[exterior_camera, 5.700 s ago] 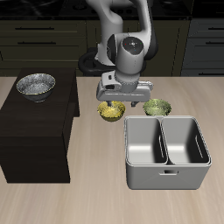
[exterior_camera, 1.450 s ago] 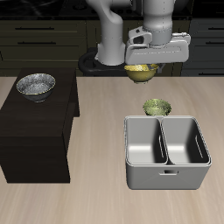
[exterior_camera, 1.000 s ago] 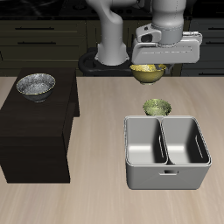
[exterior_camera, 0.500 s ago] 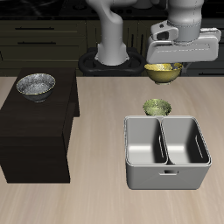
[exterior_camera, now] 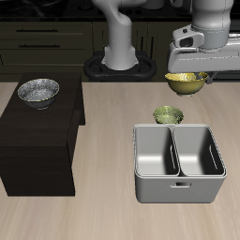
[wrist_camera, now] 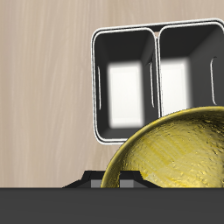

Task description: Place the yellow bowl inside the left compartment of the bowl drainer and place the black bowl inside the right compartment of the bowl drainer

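The yellow bowl [exterior_camera: 187, 82] hangs in the air, high above the table and behind the bowl drainer [exterior_camera: 155, 190]. My gripper [exterior_camera: 194, 73] is shut on the yellow bowl's rim. In the wrist view the yellow bowl [wrist_camera: 175, 157] fills the foreground, with both empty wells of the bowl drainer [wrist_camera: 156, 80] beyond it. The black bowl [exterior_camera: 37, 92], silvery-grey and speckled, rests on top of a dark cabinet far from the gripper.
An olive-green bowl [exterior_camera: 168, 114] sits on the table just behind the drainer. The dark cabinet [exterior_camera: 37, 141] stands as a tall block beside the drainer. The robot's base [exterior_camera: 119, 64] is at the back.
The yellow bowl was lifted off the table beside the green bowl. Over the last second the gripper has carried it sideways, away from the cabinet, and slightly forward.
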